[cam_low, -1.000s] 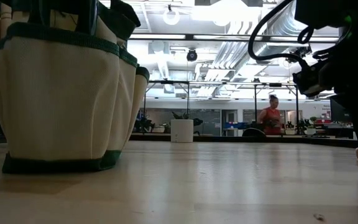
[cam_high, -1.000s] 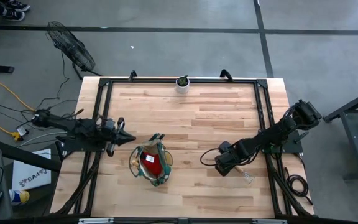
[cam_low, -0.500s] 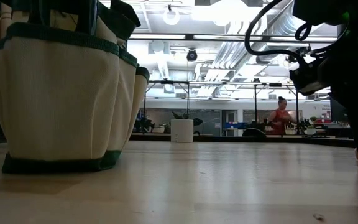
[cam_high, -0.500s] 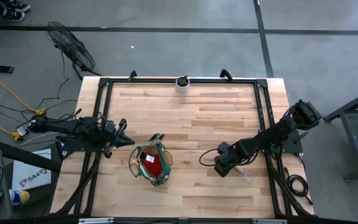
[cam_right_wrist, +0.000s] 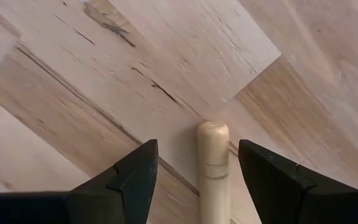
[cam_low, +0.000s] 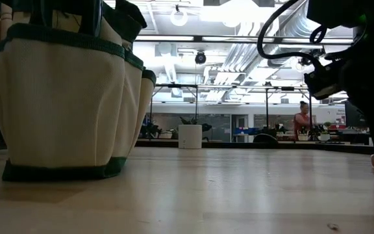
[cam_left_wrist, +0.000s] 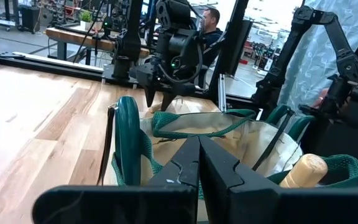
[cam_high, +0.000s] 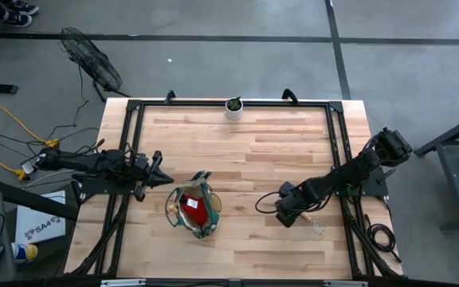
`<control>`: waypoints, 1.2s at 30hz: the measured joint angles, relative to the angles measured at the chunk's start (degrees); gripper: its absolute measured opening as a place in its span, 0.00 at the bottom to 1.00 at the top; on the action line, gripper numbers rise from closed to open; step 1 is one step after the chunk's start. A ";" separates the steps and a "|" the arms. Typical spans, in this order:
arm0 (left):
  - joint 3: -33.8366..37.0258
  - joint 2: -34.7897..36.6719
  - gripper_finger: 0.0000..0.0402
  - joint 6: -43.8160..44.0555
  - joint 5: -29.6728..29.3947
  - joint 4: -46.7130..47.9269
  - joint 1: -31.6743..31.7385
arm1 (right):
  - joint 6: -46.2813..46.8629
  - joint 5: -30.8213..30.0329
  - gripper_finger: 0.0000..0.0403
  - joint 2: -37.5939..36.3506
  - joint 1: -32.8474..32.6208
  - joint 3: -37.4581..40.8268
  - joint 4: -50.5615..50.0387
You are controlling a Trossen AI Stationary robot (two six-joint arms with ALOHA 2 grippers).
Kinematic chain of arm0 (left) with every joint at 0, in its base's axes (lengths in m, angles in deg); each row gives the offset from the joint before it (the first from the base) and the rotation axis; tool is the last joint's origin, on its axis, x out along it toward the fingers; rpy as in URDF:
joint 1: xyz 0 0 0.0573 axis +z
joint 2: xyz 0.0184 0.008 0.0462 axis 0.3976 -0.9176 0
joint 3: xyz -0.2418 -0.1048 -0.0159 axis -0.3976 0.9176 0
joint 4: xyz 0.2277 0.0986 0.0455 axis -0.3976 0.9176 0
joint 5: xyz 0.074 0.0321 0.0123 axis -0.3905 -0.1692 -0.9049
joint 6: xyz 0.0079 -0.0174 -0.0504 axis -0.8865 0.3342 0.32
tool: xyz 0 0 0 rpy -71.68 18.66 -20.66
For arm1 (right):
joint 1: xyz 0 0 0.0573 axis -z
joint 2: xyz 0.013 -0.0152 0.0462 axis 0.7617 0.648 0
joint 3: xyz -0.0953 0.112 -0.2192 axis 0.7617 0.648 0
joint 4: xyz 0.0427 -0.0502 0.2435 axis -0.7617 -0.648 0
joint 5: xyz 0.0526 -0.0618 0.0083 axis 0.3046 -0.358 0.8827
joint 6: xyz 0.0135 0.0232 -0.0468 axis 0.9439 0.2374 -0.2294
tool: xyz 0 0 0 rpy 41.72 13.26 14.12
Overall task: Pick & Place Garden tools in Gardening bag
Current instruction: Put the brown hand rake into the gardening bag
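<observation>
Landmark for all positions: the gardening bag (cam_high: 194, 210), a tan fabric tote with dark green trim, standing on the wooden counter (cam_high: 245, 151) with a red item (cam_high: 191, 207) visible inside it.

Right end effector (cam_high: 280, 210): well to the right of the bag, low over the counter. Its fingers stand wide apart, and the right wrist view shows a wooden tool handle (cam_right_wrist: 212, 163) lying flat between them, touching neither finger. Nothing is held. The tool's working end cannot be identified; a pale part of it shows beyond the end effector in the high view, on the side away from the bag.

Left end effector (cam_high: 162, 178): just beside the bag on its left, fingers pressed fully together and empty. This arm appears to be waiting.

A further wooden handle (cam_left_wrist: 303, 170) and dark stems stand in the bag.

A small white pot with a plant (cam_high: 234, 106) sits at the counter's far edge, well apart from the bag.

Step in hand, by judgement: grasp of the tool on the counter. The next move calls for a short descent, closing squarely on the handle, lifting clear, then carrying it to the bag's open mouth.
</observation>
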 joint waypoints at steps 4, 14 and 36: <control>0.00 0.00 0.00 -0.01 -0.02 0.04 0.00 | -2.03 -0.38 0.53 0.00 -0.01 0.00 -2.43; 0.00 0.00 0.00 0.01 -0.07 0.11 0.00 | -2.52 -1.37 0.48 0.00 -0.01 0.00 -4.19; 0.00 0.00 0.00 0.03 -0.15 0.17 0.00 | -0.51 1.48 0.23 5.70 0.00 -0.31 -1.10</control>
